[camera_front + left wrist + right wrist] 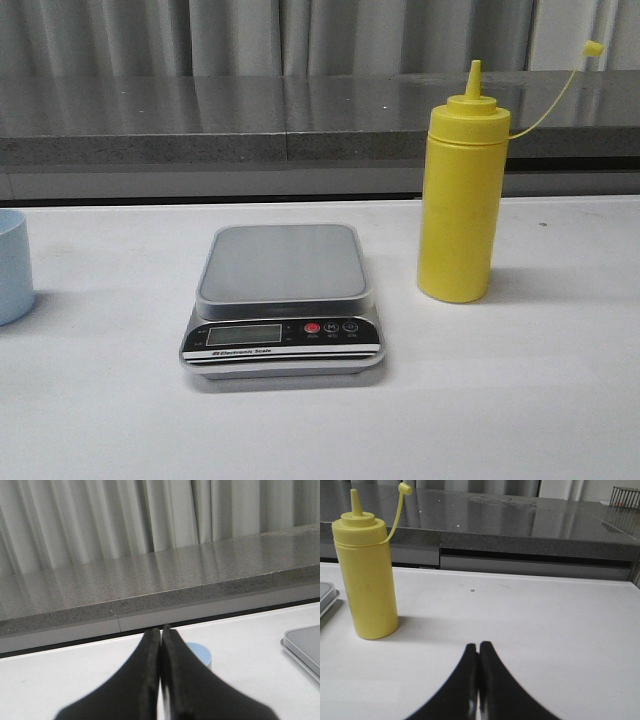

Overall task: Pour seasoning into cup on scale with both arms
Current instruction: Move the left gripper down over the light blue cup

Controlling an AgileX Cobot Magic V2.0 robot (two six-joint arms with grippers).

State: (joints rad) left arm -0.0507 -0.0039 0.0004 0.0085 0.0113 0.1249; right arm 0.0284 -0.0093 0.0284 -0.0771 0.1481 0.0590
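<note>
on the white table [560,400], the scale [283,300] sits mid-front with its platform bare. the seasoning [459,200] bottle stands upright just to its right, cap hanging off its tether. the cup [14,265] is well apart at the left edge. both the left claw [161,635] and the right claw [478,650] are pressed closed, holding nothing. the bottle looks like soft, smooth plastic that would give under pressure, so a mid-body hold seems best. the cup looks light and easily tipped, best taken around its wall.
</note>
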